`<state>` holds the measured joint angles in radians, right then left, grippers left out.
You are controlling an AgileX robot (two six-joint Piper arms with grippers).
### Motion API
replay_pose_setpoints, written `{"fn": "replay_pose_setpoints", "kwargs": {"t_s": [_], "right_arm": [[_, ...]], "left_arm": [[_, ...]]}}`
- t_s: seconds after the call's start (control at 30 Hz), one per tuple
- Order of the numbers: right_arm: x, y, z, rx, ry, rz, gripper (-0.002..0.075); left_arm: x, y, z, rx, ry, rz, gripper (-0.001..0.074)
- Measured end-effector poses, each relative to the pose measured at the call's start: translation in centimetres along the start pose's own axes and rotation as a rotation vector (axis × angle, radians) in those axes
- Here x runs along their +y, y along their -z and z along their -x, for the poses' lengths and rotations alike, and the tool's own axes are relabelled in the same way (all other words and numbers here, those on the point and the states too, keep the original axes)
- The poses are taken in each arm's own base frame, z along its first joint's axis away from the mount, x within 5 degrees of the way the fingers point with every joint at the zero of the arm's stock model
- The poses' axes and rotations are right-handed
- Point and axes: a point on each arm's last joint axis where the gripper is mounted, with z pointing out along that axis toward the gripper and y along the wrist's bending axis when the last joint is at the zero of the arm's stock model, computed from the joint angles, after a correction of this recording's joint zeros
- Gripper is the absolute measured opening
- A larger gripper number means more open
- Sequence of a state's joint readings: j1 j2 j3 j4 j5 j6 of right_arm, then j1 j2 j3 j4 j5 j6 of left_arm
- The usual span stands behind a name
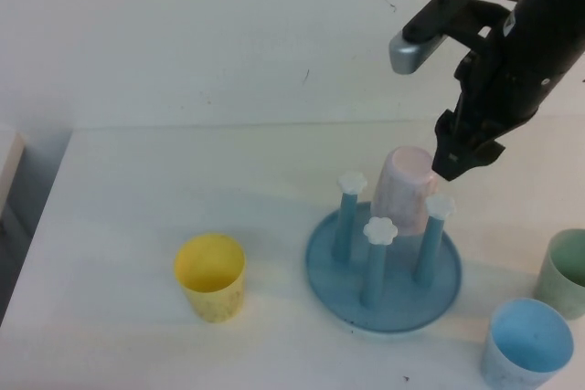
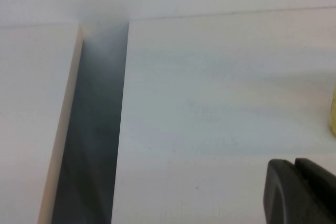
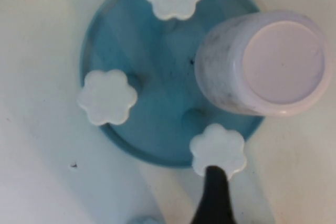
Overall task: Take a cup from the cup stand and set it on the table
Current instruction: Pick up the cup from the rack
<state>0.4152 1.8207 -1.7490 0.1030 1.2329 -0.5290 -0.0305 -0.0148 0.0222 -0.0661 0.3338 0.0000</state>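
Item: the cup [image 1: 403,189], pale pink, inverted on the rear peg of the cup stand [image 1: 384,287] toward the tabletop's [image 1: 137,189] right edge, long axis upright. We place the right gripper [image 1: 460,154] just above and right of it, fingers well apart and opening. The left gripper [image 2: 302,192] hangs by the left edge, fingers apparently pressed together, so we judge the right arm nearer.
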Motion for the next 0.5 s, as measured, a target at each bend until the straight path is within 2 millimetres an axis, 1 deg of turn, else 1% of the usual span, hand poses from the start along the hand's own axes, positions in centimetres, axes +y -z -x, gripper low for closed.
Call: {"fn": "replay_pose_setpoints", "kwargs": {"t_s": [0.07, 0.1, 0.17, 0.23, 0.37, 0.5], "right_arm": [[-0.1, -0.5, 0.1, 0.008, -0.004, 0.007, 0.055], [-0.2, -1.0, 0.2, 0.018, -0.007, 0.012, 0.0595], [-0.4, -1.8, 0.4, 0.031, -0.009, 0.02, 0.0629], [-0.7, -2.7, 0.8, 0.041, -0.01, 0.025, 0.0646], [-1.4, -4.1, 1.9, 0.04, -0.014, 0.033, 0.0656], [-2.1, -4.6, 3.0, 0.018, -0.012, 0.023, 0.0659]], "left_arm": [[0.0, 0.0, 0.0, 0.0, 0.0, 0.0, -0.0003], [0.0, 0.0, 0.0, 0.0, 0.0, 0.0, -0.0003], [0.0, 0.0, 0.0, 0.0, 0.0, 0.0, -0.0003], [0.0, 0.0, 0.0, 0.0, 0.0, 0.0, -0.0003], [0.0, 0.0, 0.0, 0.0, 0.0, 0.0, -0.0003], [0.0, 0.0, 0.0, 0.0, 0.0, 0.0, -0.0003]]}}
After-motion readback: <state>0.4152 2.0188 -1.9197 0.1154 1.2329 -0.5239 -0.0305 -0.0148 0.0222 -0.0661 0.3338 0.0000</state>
